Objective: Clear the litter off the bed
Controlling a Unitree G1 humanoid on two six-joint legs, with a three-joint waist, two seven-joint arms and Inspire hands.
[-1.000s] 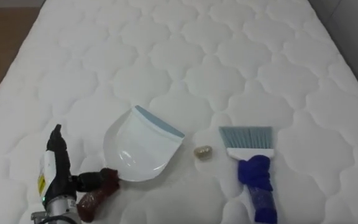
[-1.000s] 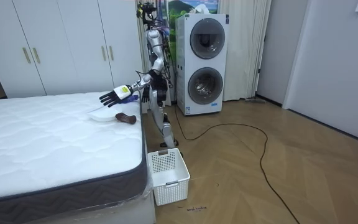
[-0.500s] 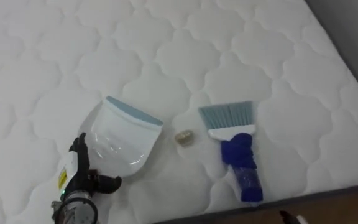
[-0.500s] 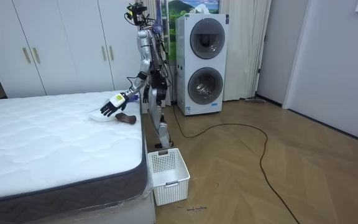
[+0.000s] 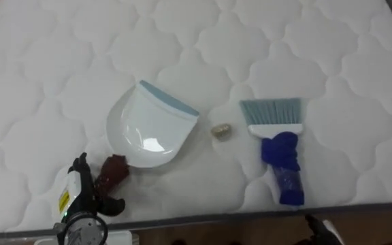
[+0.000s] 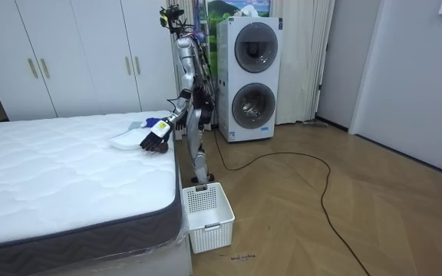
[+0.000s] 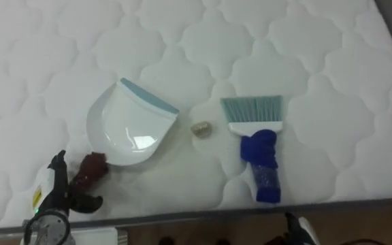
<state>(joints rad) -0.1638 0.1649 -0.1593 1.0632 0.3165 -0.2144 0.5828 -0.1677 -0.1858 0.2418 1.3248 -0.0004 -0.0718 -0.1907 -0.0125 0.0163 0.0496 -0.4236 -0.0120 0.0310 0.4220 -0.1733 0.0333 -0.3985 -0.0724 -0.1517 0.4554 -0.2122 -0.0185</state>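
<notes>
Lower left: left hand [image 5: 80, 197], fingers straight and open, holding nothing, just beside the dustpan's [image 5: 148, 129] brown handle [image 5: 112, 171]. Lower right edge: right hand [image 5: 316, 226]. Centre: a scrap [image 5: 222, 131] lies on the bed [image 5: 250, 41] between dustpan and brush [image 5: 281, 160], apart from the left hand.

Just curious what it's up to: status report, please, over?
Left hand open beside dustpan handle, no grip yet. Right hand low at bed edge. Brush lies free; scrap between it and dustpan. Nothing in the way.
</notes>
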